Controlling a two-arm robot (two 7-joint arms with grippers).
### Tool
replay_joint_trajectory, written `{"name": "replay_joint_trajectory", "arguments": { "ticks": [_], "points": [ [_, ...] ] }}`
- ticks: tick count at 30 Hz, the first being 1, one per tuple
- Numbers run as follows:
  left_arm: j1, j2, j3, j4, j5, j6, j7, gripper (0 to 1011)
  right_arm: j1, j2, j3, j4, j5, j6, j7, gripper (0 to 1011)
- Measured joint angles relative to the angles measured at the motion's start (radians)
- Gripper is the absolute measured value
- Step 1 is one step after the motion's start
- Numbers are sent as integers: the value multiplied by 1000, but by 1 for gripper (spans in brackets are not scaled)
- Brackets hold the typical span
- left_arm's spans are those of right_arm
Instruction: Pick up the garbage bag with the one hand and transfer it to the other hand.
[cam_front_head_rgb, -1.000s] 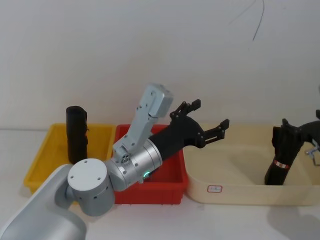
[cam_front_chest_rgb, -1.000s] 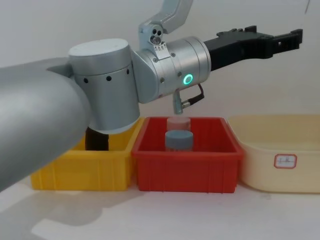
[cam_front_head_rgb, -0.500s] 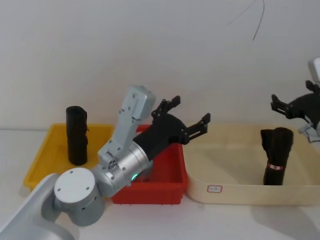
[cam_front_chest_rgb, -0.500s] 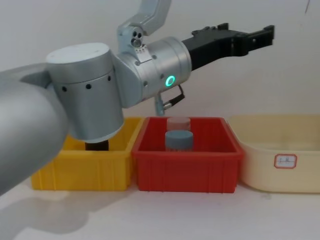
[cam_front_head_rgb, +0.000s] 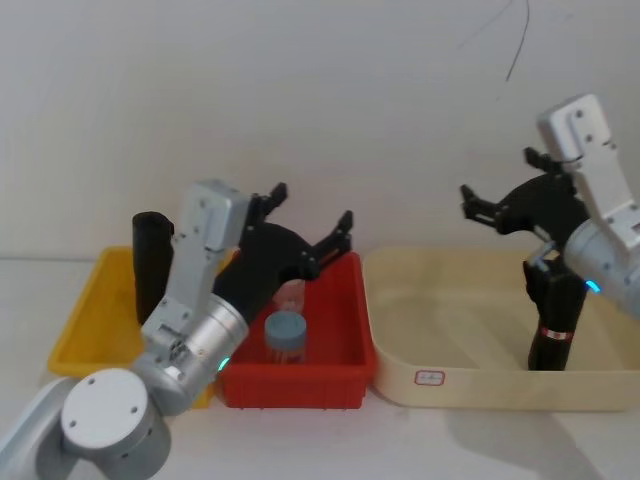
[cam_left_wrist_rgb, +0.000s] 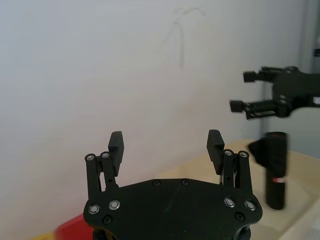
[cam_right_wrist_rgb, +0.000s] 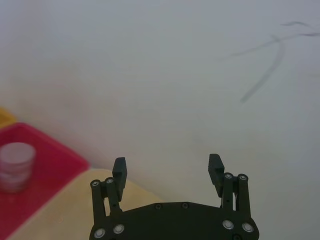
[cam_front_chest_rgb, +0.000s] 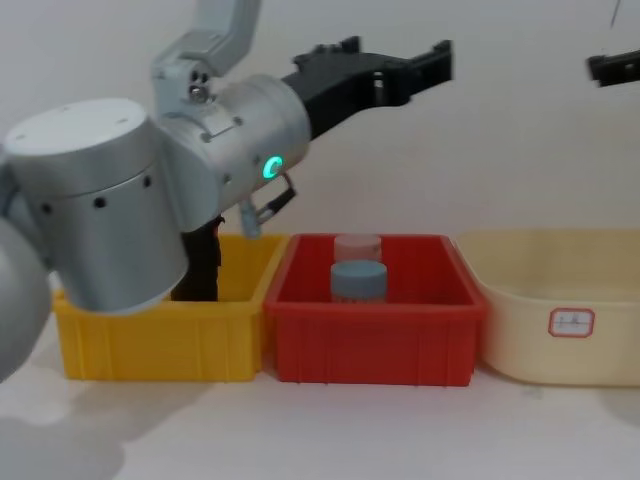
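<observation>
We log garbage bag (cam_front_head_rgb: 556, 322): matte black cyl., red band, upright in cream tub (cam_front_head_rgb: 470, 386). L gripper (cam_front_head_rgb: 310, 205) over red bin (cam_front_head_rgb: 290, 386), spread; R gripper (cam_front_head_rgb: 498, 178) higher than bag, spread.

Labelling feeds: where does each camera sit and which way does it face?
Head: high, looking down on red plastic tray; left tool and right tool, both open.
Chest: low, across that tray; left arm.
Left wrist: behind left tool, facing tall black red-banded garbage bag roll.
Right wrist: behind right tool, facing white wall.
Shared: head and left wrist show that roll.
</observation>
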Motion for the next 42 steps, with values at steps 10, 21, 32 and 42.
{"name": "replay_joint_trajectory", "arguments": {
  "ticks": [10,21,32,42],
  "points": [
    [85,26,-52,-77,70,-62,118,1001,-11,-54,-54,5,9,-5,41,1001],
    [161,42,-105,-136,129,-101,215,1001,-43,-120,-86,17,42,-22,60,1002],
    [193,49,-128,-160,152,-111,253,1001,-68,-164,-111,17,84,-41,86,1001],
    [206,52,-137,-170,162,-116,268,1001,-75,-193,-141,34,124,-41,124,1001]
  ]
}}
